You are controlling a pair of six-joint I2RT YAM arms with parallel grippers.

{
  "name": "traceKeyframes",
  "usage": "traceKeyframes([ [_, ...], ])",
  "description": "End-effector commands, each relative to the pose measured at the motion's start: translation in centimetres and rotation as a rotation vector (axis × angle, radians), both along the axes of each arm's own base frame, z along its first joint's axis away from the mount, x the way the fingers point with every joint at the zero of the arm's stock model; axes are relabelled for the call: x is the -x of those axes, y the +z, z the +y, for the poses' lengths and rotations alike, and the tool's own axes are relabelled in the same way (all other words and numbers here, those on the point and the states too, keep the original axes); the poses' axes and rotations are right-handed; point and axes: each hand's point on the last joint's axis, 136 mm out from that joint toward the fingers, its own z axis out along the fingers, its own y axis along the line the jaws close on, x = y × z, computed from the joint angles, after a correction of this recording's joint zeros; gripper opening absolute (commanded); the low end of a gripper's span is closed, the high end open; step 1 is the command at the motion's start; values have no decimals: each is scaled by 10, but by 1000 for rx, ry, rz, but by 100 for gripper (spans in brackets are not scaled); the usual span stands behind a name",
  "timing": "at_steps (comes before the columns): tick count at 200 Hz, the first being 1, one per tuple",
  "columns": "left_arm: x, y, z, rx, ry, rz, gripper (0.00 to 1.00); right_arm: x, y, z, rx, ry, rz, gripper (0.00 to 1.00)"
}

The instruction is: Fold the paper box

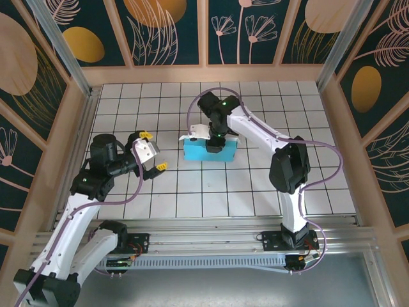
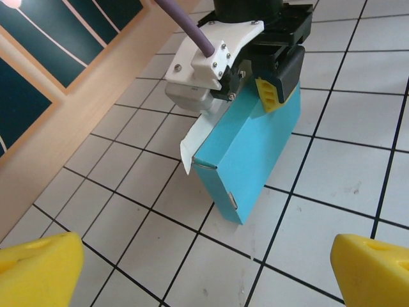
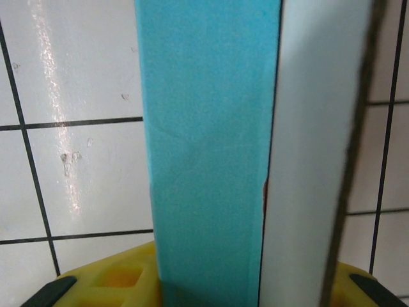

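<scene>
1. From above, your left arm sits bent low at the left of the bench (image 1: 255,192). The left gripper (image 1: 155,151) is spread wide and empty, facing the paper box (image 1: 195,152) near mid-bench. Your right arm arches over the box, with the right gripper (image 1: 214,142) down on its top.
2. On the left wrist, the yellow fingertips (image 2: 38,268) stand far apart. Ahead, the right gripper clamps the teal box's upper edge beside a white flap (image 2: 192,144).
3. On the right wrist, a teal wall and a white panel sit between the fingers.
</scene>
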Motion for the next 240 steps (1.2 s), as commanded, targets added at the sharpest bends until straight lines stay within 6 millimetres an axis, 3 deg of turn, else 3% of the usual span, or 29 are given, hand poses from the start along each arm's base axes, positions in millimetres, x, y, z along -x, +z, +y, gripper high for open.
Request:
traceKeyframes([
  [1,4,-11,-2,-28,-34,10,99,0,-12,14,-28,82,8,35],
  [41,-14,-14,6,14,94,104,99,-4,-25,17,-30,63,42,43],
  [66,-36,-9,16,95,248,157,99,-6,-19,21,-57,59,31,50],
  [114,-61,8,15,183,365,306,99,-13,29,34,-204,33,-52,59],
  [123,-63,3,14,187,377,352,99,-15,40,34,-238,23,-64,60],
  [131,-67,13,11,209,371,354,99,-15,47,35,-266,13,-70,61],
  [156,-71,16,0,300,353,426,99,-25,84,31,-449,-124,-89,67],
  [167,-73,17,-2,352,375,457,98,-33,107,23,-581,-268,-82,68],
  [178,-74,16,-2,390,395,488,96,-42,118,5,-685,-460,-74,68],
  [186,-74,15,-2,411,413,508,94,-38,122,-3,-746,-569,-55,68],
  [197,-74,13,-3,427,417,537,92,-41,127,-32,-816,-750,-40,66],
  [217,-73,13,-8,440,404,591,90,-29,126,-63,-915,-968,106,63],
  [240,-75,5,-14,409,388,663,88,-12,117,-80,-973,-1096,340,58],
])
